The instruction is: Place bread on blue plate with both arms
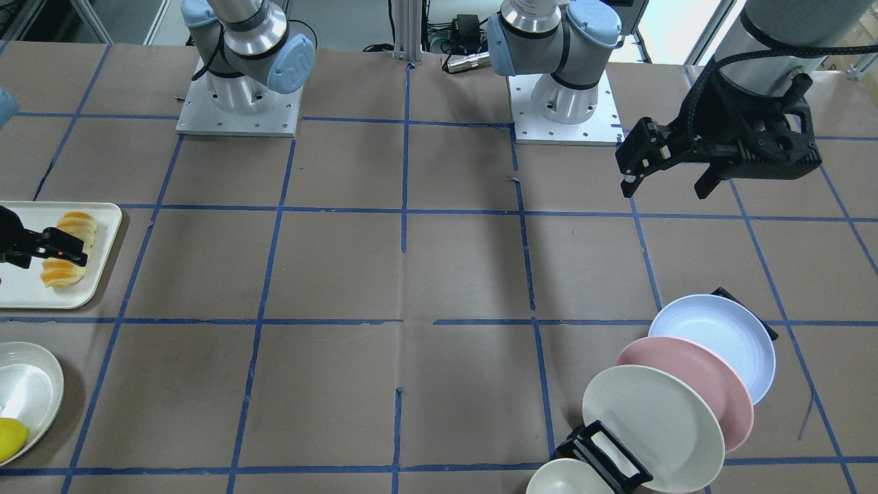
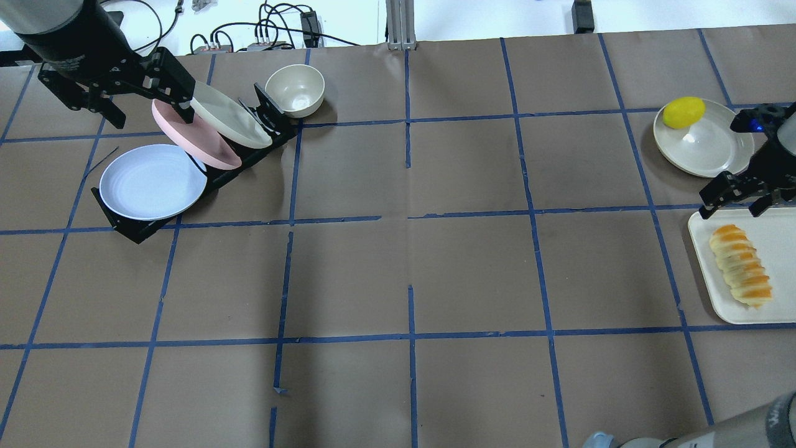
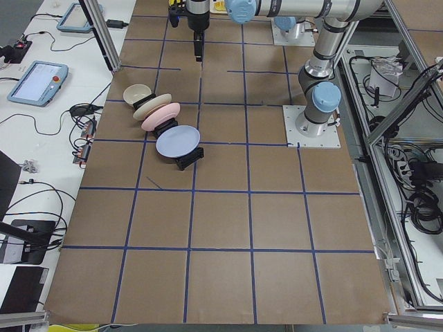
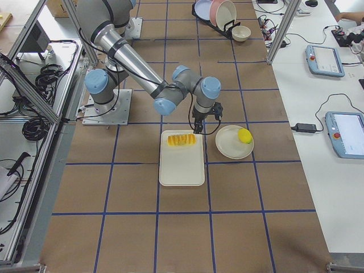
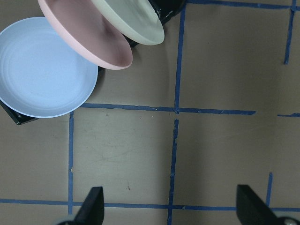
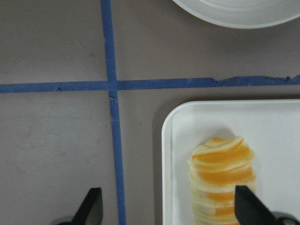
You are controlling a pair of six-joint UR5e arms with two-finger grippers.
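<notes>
No legible text or labels

Silver arms [image 4: 132,56], light-blue caps [image 1: 291,65], black tools [image 1: 667,185]

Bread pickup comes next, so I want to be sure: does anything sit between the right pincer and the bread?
Nothing visible does. The right pincer hangs open over one end of the bread, which lies alone and uncovered on the white tray.
</notes>
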